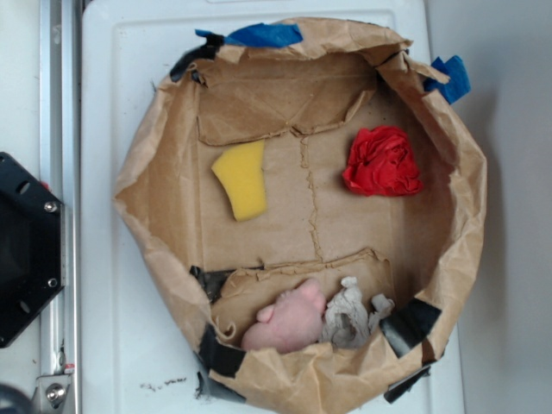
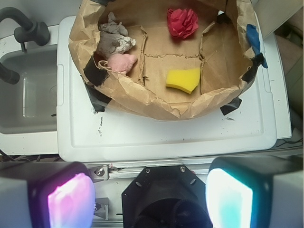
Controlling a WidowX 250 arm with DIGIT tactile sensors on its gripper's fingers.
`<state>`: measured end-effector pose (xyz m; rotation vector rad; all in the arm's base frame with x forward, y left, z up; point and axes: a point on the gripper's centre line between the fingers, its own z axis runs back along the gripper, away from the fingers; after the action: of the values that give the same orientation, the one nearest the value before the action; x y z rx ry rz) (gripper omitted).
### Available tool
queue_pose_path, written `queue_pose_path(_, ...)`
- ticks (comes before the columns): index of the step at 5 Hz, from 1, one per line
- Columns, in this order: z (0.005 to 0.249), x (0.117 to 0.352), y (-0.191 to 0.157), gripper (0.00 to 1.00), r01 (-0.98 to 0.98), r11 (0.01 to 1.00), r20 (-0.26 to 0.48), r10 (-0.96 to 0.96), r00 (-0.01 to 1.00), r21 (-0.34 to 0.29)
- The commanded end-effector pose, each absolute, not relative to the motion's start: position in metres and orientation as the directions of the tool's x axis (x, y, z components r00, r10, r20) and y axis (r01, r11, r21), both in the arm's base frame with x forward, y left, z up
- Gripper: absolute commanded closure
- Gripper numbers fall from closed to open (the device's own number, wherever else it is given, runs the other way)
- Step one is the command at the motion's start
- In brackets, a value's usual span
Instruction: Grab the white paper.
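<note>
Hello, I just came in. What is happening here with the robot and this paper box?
Nothing is held yet. The gripper is open and hangs well outside the brown paper-lined tray, above the white surface. Inside the tray, the white paper lies against one wall, touching a pale pink lump. A red paper wad and a yellow sponge lie apart from it, farther across the tray. The grab has not begun.

No readable text, no labels, no brands, no numbers — nothing legible in either view
</note>
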<state>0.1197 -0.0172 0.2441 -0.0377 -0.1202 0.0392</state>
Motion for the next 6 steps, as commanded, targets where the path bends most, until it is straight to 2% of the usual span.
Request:
queue_pose_path(1, 0.244, 0.120, -0.017, 0.00, -0.037, 0.999, 0.119, 0.041, 0.992, -0.040)
queue_pose_path(2, 0.241, 0.154, -0.024, 0.00, -0.011, 0.997, 0.122, 0.020, 0.992, -0.070)
queue_pose_path(3, 0.230, 0.176, -0.028, 0.00, 0.069, 0.995, 0.166, -0.058, 0.984, -0.066)
queue_pose_path(4, 0.220, 0.184, -0.028, 0.00, 0.175, 0.983, 0.204, -0.160, 0.966, -0.054)
queue_pose_path(5, 0.193, 0.196, -0.016, 0.00, 0.303, 0.952, 0.199, -0.291, 0.936, -0.033)
queue_pose_path(6, 0.193, 0.196, -0.016, 0.00, 0.303, 0.952, 0.199, -0.291, 0.936, -0.033)
